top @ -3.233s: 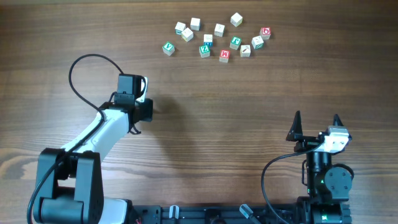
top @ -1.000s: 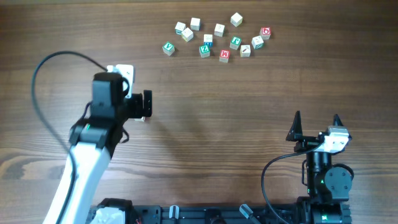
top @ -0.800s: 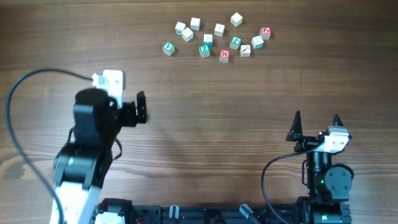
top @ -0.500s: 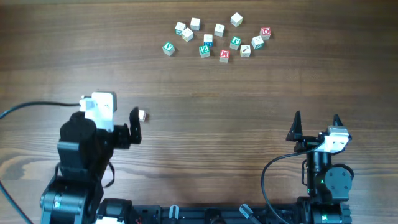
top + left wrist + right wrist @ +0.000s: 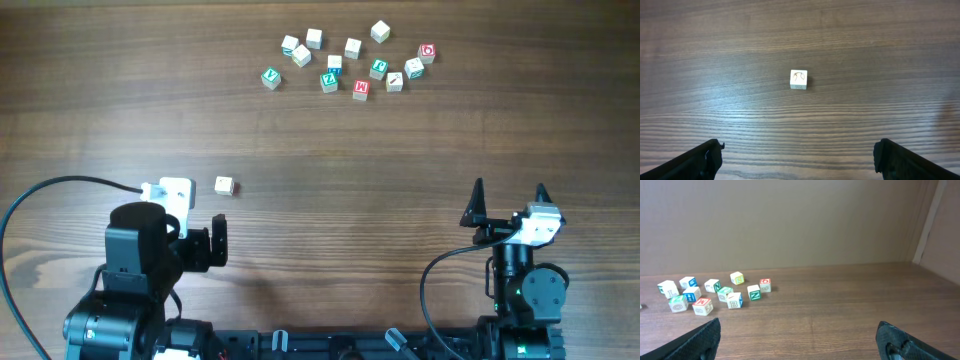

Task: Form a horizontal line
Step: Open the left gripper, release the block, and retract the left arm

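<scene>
A pale cube with a brown mark (image 5: 224, 185) lies alone on the wooden table, left of centre; the left wrist view shows this cube (image 5: 799, 79) ahead of the fingers. My left gripper (image 5: 216, 245) hangs open and empty, nearer the front edge than the cube and not touching it; in its own view the left gripper (image 5: 799, 162) shows only bare wood between its fingers. The red "M" cube (image 5: 361, 88) and a blue-marked cube (image 5: 334, 65) sit in the far cluster. My right gripper (image 5: 509, 190) rests open at the near right, and the right gripper (image 5: 800, 342) holds nothing.
Several more letter cubes are scattered at the far centre, among them green-lettered ones (image 5: 270, 76) and one with a red round letter (image 5: 427, 51). From the right wrist the cluster (image 5: 715, 294) lies far left, before a beige wall (image 5: 790, 220).
My left arm has drawn back toward the near edge, uncovering the brown-marked cube it left on the table. The right arm has not moved.
</scene>
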Controlling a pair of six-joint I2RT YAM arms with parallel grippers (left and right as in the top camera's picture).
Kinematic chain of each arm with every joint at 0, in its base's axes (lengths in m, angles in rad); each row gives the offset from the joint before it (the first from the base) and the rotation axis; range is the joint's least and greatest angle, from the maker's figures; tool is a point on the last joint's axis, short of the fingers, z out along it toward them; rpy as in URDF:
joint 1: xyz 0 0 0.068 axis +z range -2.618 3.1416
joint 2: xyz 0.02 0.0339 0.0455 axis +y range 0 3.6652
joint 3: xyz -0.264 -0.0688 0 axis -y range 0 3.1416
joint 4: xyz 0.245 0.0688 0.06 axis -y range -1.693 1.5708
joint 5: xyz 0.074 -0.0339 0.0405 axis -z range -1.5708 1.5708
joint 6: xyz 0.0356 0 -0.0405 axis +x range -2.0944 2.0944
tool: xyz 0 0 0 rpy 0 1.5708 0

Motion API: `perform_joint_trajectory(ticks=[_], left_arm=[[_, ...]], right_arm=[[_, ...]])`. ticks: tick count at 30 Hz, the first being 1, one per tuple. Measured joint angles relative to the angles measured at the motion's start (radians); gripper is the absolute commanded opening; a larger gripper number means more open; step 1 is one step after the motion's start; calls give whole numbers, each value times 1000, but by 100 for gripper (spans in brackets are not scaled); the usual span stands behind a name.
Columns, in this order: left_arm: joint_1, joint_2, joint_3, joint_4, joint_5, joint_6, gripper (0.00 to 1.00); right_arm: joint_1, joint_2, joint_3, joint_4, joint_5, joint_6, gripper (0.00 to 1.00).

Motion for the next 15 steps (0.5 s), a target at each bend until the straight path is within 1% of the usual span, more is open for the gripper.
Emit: perform_joint_trajectory(ticks=[3, 9, 13, 15], left_arm=[[0, 0, 30, -12, 0, -4, 100], [0, 0, 153, -10, 0, -8, 100], [0, 0, 163, -11, 0, -8, 100], [0, 0, 163, -11, 0, -8, 100]], right_arm=[[0, 0, 0, 0, 0, 0, 100], [0, 0, 0, 0, -3, 0, 100], [0, 0, 0, 0, -18, 6, 100], [0, 0, 0, 0, -45, 45, 100]])
